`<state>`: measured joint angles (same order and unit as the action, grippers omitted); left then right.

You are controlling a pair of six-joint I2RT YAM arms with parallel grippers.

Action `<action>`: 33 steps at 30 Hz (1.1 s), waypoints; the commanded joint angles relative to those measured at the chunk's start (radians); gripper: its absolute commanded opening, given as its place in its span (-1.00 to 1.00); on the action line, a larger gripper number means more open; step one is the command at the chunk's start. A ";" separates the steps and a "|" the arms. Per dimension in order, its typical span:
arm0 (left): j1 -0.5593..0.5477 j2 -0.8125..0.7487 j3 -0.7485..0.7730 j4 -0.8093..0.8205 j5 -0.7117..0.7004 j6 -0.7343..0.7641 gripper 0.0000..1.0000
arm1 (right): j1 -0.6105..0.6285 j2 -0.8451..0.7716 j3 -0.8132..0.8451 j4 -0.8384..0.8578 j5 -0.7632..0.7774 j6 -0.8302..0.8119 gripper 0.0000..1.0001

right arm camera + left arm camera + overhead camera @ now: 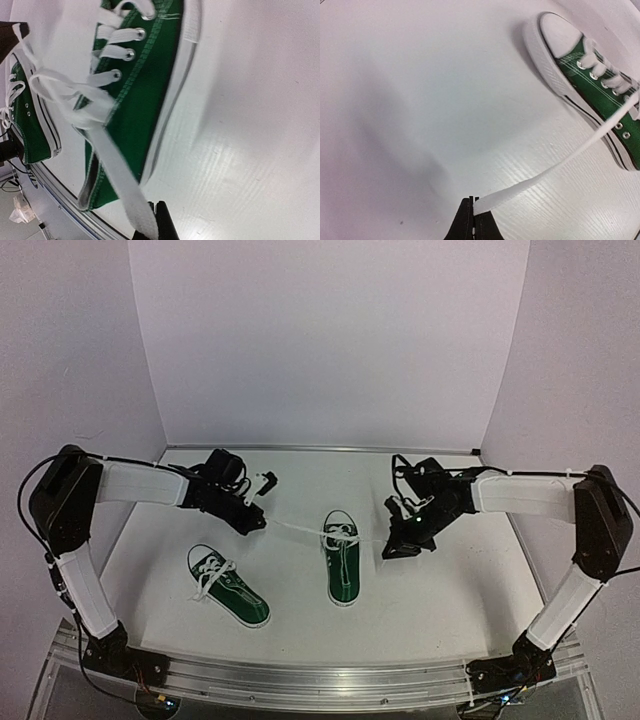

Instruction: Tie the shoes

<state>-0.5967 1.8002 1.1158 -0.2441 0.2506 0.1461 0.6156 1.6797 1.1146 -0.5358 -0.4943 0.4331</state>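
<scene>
Two dark green sneakers with white soles lie on the white table. The left shoe (228, 586) has loosely laid laces. The right shoe (341, 558) sits between my grippers. My left gripper (258, 523) is shut on one white lace end (295, 528), pulled taut to the left from the shoe's top eyelets. My right gripper (392, 545) is shut on the other lace end (368, 540), pulled to the right. In the left wrist view the lace (545, 172) runs from the gripper (473, 202) to the shoe (600, 95). In the right wrist view the lace (120, 180) runs from the gripper (156, 220) to a crossing over the shoe (145, 100).
White walls enclose the table at the back and sides. A metal rail (300, 680) runs along the near edge, with both arm bases bolted to it. The left shoe also shows in the right wrist view (27, 125), beside the rail.
</scene>
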 commanded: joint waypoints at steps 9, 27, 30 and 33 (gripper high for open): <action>0.020 -0.044 -0.057 0.002 0.034 -0.223 -1.00 | -0.105 0.040 -0.004 -0.003 -0.023 -0.041 -1.00; -0.216 0.295 0.158 0.223 0.237 -0.364 -1.00 | 0.012 0.415 0.195 0.144 -0.242 -0.094 -1.00; -0.222 0.242 0.070 0.239 0.266 -0.374 -1.00 | 0.038 0.412 0.185 0.155 -0.242 -0.075 -1.00; -0.232 0.204 0.032 0.222 0.278 -0.361 -1.00 | 0.040 0.388 0.153 0.169 -0.220 -0.061 -1.00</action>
<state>-0.8029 2.0756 1.2038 -0.0159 0.4473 -0.2173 0.6271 2.0743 1.2814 -0.4151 -0.7016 0.3623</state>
